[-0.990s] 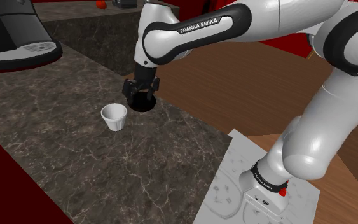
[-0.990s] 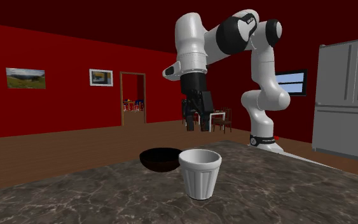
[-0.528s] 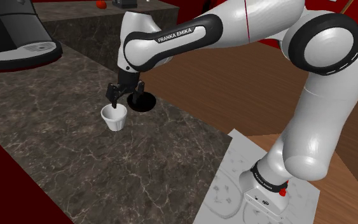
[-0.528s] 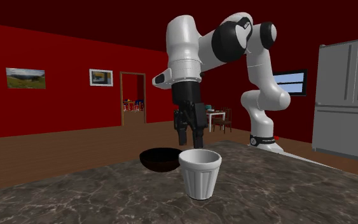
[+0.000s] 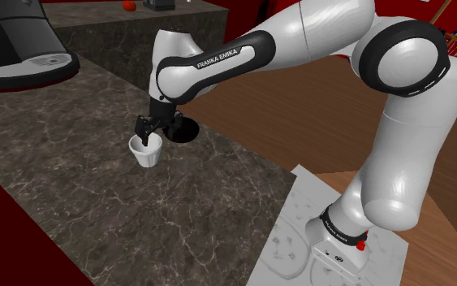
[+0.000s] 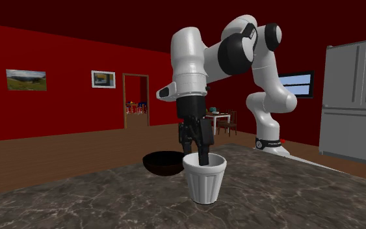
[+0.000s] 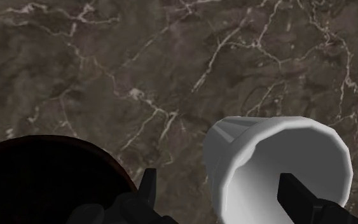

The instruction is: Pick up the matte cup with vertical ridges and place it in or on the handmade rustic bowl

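Observation:
The white ridged cup [image 5: 145, 152] stands upright on the dark marble counter [image 5: 97, 195], with the dark bowl [image 5: 183, 130] just behind it toward the arm. My black gripper [image 5: 148, 135] is open and lowered onto the cup's rim. In the wrist view its fingers straddle the cup wall [image 7: 234, 165] on the side facing the bowl [image 7: 44, 184]: one finger [image 7: 300, 196] is inside the cup, the other [image 7: 147, 189] is outside, between cup and bowl. From the second exterior view the gripper [image 6: 198, 153] dips into the cup [image 6: 205, 177], with the bowl [image 6: 163, 162] behind.
A grey coffee machine [image 5: 23, 49] stands at the counter's far left in the shoulder view. A raised counter section [image 5: 113, 32] lies behind. The counter edge drops to wood floor [image 5: 299, 122] beside the stand [image 5: 316, 236]. A grey fridge [image 6: 355, 104] stands at the second exterior view's right.
The arm swung from above the bowl over to the cup and came down, so one finger now reaches inside the cup. The fingers stayed apart and the cup did not move.

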`<action>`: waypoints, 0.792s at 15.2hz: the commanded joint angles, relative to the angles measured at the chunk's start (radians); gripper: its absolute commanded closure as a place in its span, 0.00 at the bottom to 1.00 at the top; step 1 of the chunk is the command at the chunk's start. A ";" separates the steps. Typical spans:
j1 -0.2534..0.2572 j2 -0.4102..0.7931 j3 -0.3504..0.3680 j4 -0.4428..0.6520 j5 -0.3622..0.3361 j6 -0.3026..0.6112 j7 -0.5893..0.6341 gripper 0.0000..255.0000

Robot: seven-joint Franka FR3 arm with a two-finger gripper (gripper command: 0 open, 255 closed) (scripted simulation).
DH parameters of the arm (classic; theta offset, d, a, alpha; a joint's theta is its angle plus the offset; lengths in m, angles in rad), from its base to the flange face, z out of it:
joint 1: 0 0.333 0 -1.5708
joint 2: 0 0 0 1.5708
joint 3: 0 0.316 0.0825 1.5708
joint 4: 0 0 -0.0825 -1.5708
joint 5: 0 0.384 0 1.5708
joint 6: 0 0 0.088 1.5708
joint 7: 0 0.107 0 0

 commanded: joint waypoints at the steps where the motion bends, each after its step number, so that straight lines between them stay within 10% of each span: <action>1: 0.000 0.000 0.000 -0.001 0.000 0.001 0.000 0.00; 4: 0.000 0.000 0.000 -0.001 0.000 0.001 0.000 0.00; 5: 0.000 0.000 0.000 -0.001 0.000 0.001 0.000 1.00; 12: 0.000 0.000 0.000 -0.001 0.000 0.001 0.000 1.00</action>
